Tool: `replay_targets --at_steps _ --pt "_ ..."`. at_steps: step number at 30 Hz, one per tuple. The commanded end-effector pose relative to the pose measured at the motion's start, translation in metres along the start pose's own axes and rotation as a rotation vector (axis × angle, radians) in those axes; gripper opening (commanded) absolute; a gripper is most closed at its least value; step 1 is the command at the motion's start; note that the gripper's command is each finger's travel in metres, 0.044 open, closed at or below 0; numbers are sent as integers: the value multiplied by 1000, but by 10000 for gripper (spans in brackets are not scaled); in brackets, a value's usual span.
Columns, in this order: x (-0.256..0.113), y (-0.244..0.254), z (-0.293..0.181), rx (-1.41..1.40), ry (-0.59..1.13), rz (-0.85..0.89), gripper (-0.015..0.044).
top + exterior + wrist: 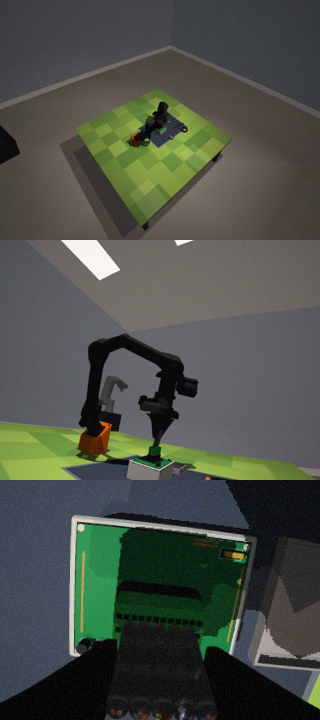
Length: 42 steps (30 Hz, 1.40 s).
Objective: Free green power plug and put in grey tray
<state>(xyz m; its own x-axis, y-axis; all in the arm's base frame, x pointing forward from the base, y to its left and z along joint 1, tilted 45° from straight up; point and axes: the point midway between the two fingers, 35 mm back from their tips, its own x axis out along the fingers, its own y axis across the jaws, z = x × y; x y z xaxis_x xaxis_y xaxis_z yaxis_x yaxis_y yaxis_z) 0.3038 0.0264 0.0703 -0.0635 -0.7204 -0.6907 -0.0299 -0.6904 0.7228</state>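
The green power plug (154, 450) (160, 604) is pinched between the fingers of the gripper (160, 124) (155, 446) (162, 654), directly above the black socket (153, 458); how deeply it is seated cannot be told. The circuit board (163, 128) (138, 460) (100, 582) is carried by a pale box (160, 133) (143, 470) on the dark blue mat (159, 143) (98, 470) (35, 605). In the top view, the mat is laid nearer the far corner of the green bench (160, 178) (25, 446) (314, 695) than its near corner. The grey tray (149, 122) (179, 470) (256, 649) is set just beside the box, toward the bench's far-left edge. A black ring (184, 131) is placed on the side toward the right corner.
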Motion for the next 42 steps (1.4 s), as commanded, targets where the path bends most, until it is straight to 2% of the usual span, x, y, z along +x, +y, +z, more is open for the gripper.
replay_targets --at_steps 1,5,14,24,42 --pt "-23 2 0 -2 43 -37 0" --pt "-23 2 0 -2 43 -37 0" --pt "7 1 -1 -2 43 -36 0" --pt "7 1 -1 -2 43 -36 251" --pt "22 1 -2 -2 44 -36 251"
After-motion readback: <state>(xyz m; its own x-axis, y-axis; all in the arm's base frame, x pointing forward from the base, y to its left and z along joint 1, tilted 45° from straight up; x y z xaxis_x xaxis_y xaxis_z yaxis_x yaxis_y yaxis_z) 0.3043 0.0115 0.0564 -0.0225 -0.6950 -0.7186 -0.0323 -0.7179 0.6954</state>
